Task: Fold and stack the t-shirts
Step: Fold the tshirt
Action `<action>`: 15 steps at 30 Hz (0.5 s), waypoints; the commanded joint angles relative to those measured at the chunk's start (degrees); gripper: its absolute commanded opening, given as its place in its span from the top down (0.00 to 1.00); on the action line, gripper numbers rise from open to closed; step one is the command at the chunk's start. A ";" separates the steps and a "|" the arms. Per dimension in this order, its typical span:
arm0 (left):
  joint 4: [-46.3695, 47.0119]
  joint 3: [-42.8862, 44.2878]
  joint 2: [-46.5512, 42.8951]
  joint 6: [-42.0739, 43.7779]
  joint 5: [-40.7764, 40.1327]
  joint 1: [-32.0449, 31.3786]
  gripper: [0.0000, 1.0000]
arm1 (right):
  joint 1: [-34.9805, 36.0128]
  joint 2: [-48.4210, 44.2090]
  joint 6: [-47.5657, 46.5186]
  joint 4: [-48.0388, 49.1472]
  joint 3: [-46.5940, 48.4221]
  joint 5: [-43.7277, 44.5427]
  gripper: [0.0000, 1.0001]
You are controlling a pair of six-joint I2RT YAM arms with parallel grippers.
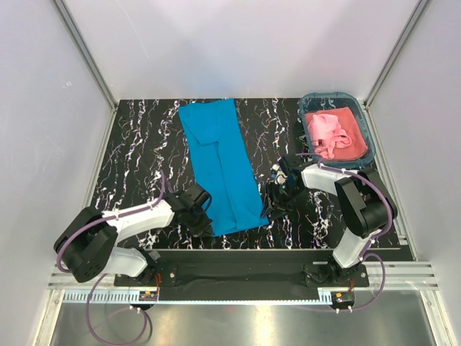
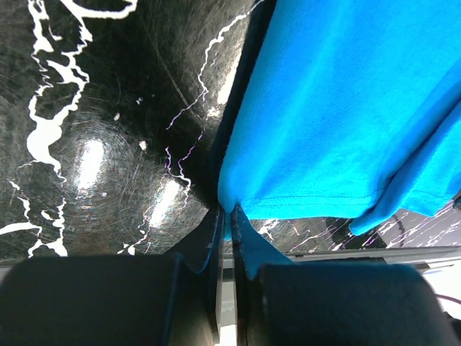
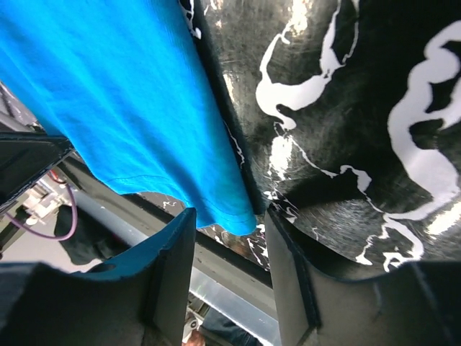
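Two arms reach in from the near edge toward one bright turquoise-blue cloth t-shirt, which lies as a long narrow strip down the middle of the black white-veined marble-patterned desk. The left arm bends at its elbow near the left corner, and its forearm runs rightward, low over the surface. It brings the left end effector to the near-left corner of the strip. In the left wrist view, that end effector has its fingers drawn almost together, with the hem corner of the blue cloth pinched between them.

The right arm folds back on itself at the right side and stretches leftward. It sets the right end effector at the strip's near-right edge. From the right wrist, this end effector stands with its fingers apart. The shirt's corner hangs at the mouth of the gap and is not clamped.

The strip runs from the far edge of the desk and slants rightward as it nears the arms. Its near hem stops just short of the near rim. Bare marbled surface shows to the left of the strip, and a narrower band lies between the strip and a teal plastic basket in the far right corner. A salmon-pink cloth t-shirt lies crumpled inside the basket, well apart from both end effectors.
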 commanded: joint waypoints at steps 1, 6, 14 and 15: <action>-2.63 -2.20 0.06 1.56 -4.18 0.11 0.94 | -0.17 1.64 -0.12 2.06 -1.80 2.04 0.50; -2.36 -2.20 0.06 1.74 -4.18 0.11 0.95 | -0.17 1.11 -0.48 1.71 -2.94 5.82 0.54; -3.50 -1.77 -0.99 2.00 -5.06 0.11 0.96 | 0.27 3.04 0.84 3.99 -3.29 5.55 0.80; -3.86 -1.68 -1.17 2.00 -5.32 0.11 0.97 | 0.27 2.26 1.19 4.25 -3.56 5.38 0.93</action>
